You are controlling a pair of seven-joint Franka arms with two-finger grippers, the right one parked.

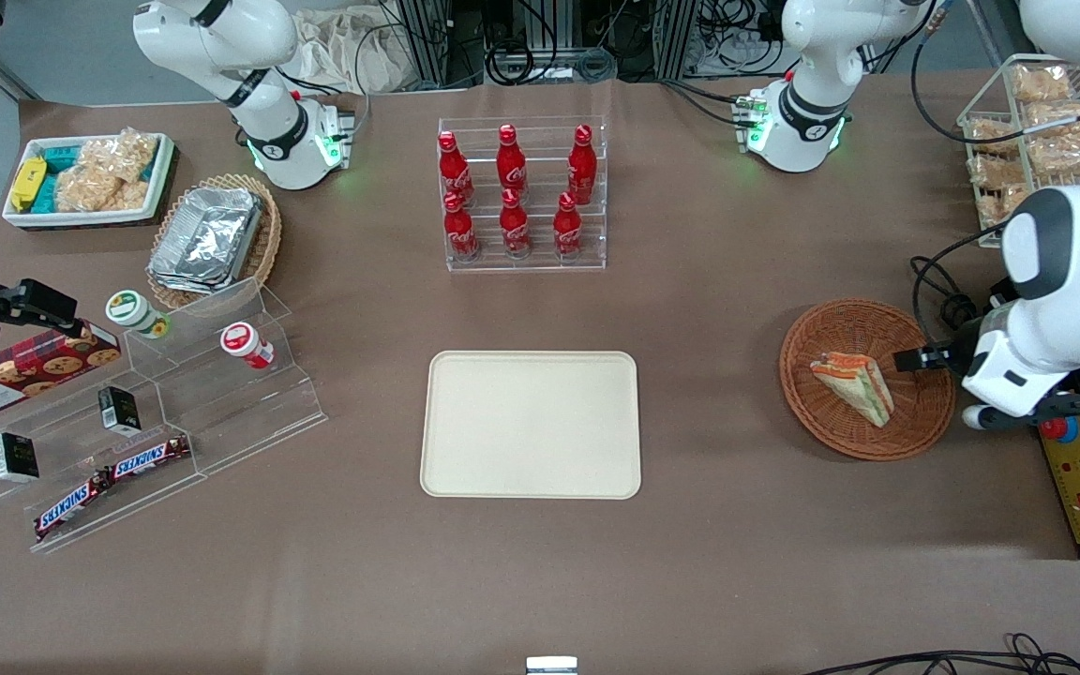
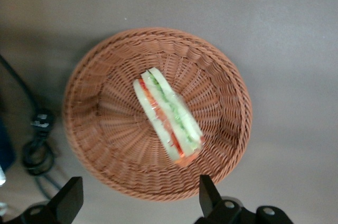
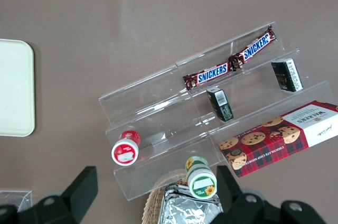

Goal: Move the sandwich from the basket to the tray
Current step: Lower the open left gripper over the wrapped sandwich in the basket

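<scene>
The flat cream-beige rectangular tray [image 1: 531, 424] lies on the brown desk [image 1: 540, 581] nearest the front camera, nothing on it. Toward the working arm's end of the desk sits the round reddish-brown woven wicker basket [image 1: 866, 378], well apart from the tray. The triangular wrapped sandwich [image 1: 854, 381] lies in the basket, near its middle.

The left arm's jaws [image 1: 915, 360] hang above the basket's rim. The front view shows only one dark fingertip there; the left wrist view shows both fingers [image 2: 67, 203] spread wide, holding nothing, with the basket [image 2: 105, 129] and sandwich [image 2: 169, 118] below them, apart from them. That view also shows the sandwich's white bread with red and green filling layers edge-on.

Farther from the front camera stands a clear acrylic rack of red bottles [image 1: 521, 192].
</scene>
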